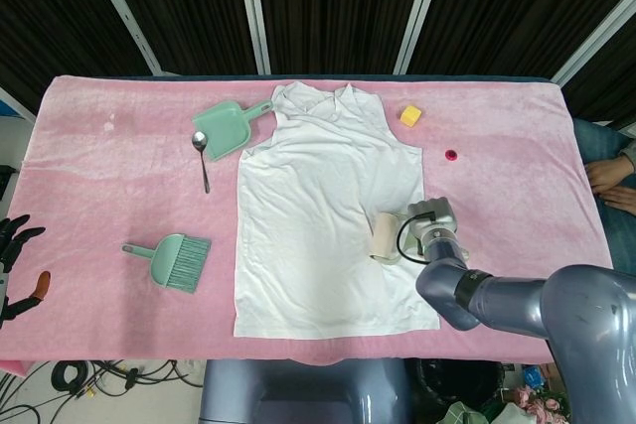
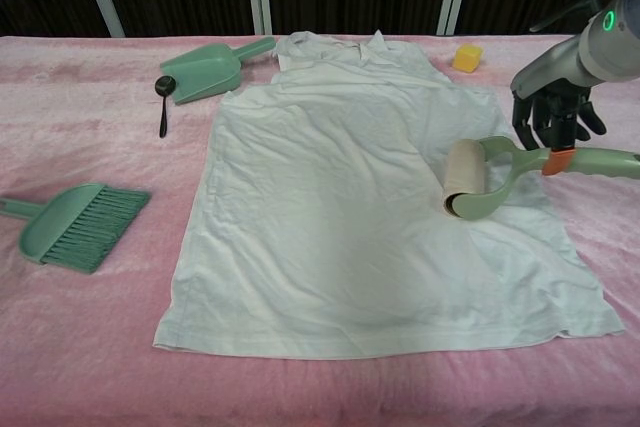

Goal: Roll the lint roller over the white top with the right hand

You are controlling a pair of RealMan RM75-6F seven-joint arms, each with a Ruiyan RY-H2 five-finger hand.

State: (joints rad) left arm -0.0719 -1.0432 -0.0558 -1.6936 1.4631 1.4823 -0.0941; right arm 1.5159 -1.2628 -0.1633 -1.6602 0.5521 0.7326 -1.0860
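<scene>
The white sleeveless top (image 1: 323, 215) (image 2: 350, 207) lies flat in the middle of the pink table. A lint roller (image 2: 465, 179) (image 1: 383, 233) with a cream roll and a green frame rests on the top's right side, near its edge. My right hand (image 2: 551, 117) (image 1: 429, 218) grips the roller's green handle (image 2: 590, 160), which points right. My left hand (image 1: 15, 265) hangs off the table's left edge in the head view, fingers apart and holding nothing.
A green dustpan (image 1: 229, 127) (image 2: 207, 67) and a spoon (image 1: 202, 153) (image 2: 163, 99) lie at the top's upper left. A green hand brush (image 1: 171, 259) (image 2: 75, 224) sits on the left. A yellow block (image 1: 409, 115) (image 2: 464, 56) and a small red disc (image 1: 451, 155) lie to the right.
</scene>
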